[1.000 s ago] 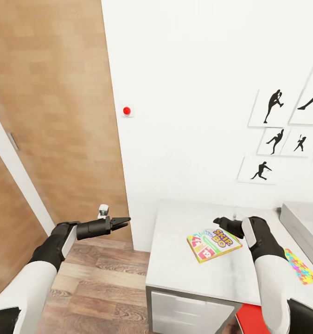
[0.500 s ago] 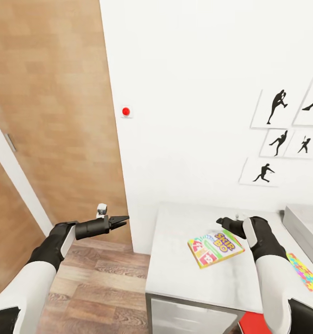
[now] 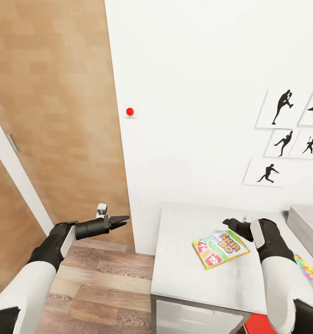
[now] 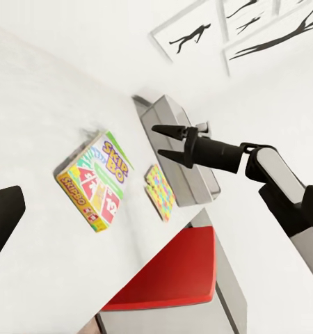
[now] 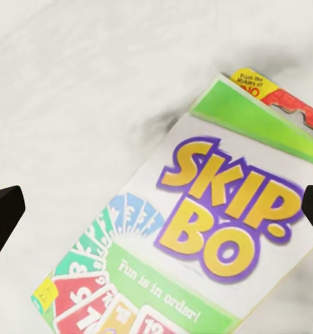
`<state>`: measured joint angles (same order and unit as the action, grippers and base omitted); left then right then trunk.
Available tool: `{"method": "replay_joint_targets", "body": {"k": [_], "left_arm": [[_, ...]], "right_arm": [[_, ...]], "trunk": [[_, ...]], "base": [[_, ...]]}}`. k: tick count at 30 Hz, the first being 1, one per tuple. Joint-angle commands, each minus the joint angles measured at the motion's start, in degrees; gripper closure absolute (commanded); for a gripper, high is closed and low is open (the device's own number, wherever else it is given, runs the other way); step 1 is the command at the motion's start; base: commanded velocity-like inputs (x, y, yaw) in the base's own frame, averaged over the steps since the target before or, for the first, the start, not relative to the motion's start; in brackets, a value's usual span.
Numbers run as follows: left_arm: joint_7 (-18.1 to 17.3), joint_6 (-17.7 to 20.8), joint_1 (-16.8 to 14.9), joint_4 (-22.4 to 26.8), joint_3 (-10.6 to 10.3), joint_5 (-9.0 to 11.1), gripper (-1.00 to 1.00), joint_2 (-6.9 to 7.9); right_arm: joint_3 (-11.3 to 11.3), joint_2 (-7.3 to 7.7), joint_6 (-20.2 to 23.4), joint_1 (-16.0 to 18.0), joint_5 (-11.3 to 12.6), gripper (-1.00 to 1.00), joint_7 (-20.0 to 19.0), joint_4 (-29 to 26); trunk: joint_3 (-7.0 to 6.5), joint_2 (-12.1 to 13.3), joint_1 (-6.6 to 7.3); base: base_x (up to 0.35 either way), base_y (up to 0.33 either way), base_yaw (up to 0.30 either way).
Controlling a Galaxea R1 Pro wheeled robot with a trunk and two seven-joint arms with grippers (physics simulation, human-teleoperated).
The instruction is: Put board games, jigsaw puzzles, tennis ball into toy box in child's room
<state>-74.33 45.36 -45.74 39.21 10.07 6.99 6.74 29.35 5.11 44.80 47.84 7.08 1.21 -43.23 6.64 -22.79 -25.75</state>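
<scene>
R jaws (image 3: pixel 228 224) nearer Skip-Bo (image 3: pixel 220 248), wide open

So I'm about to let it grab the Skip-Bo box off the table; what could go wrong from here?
The Skip-Bo box lies flat on the table, so the open right gripper may find no edge to pinch and just push it. The box also sits skewed to the fingers, so it could twist. The left gripper hangs near the brown door.
</scene>
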Motion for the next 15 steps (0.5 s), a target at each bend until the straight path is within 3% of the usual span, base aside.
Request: {"method": "replay_joint_targets", "body": {"k": [1,9,15], "left_arm": [[-0.1,0.5,0.0,0.0,0.0,0.1,-1.00,0.01],[-0.1,0.5,0.0,0.0,0.0,0.1,-1.00,0.03],[-0.1,0.5,0.0,0.0,0.0,0.1,-1.00,0.03]], "right_arm": [[0.2,-0.03,0.2,0.0,0.4,-1.00,0.2,0.0],[0.6,0.02,0.1,0.0,0.4,-1.00,0.3,0.0],[0.7,0.03,0.0,0.0,0.3,-1.00,0.4,0.0]], "trunk": [[0.13,-0.1,-0.04],[0.13,-0.1,-0.04],[0.13,-0.1,-0.04]], "base": [[0.000,0.021,0.000],[0.000,0.006,-0.014],[0.000,0.000,-0.208]]}}
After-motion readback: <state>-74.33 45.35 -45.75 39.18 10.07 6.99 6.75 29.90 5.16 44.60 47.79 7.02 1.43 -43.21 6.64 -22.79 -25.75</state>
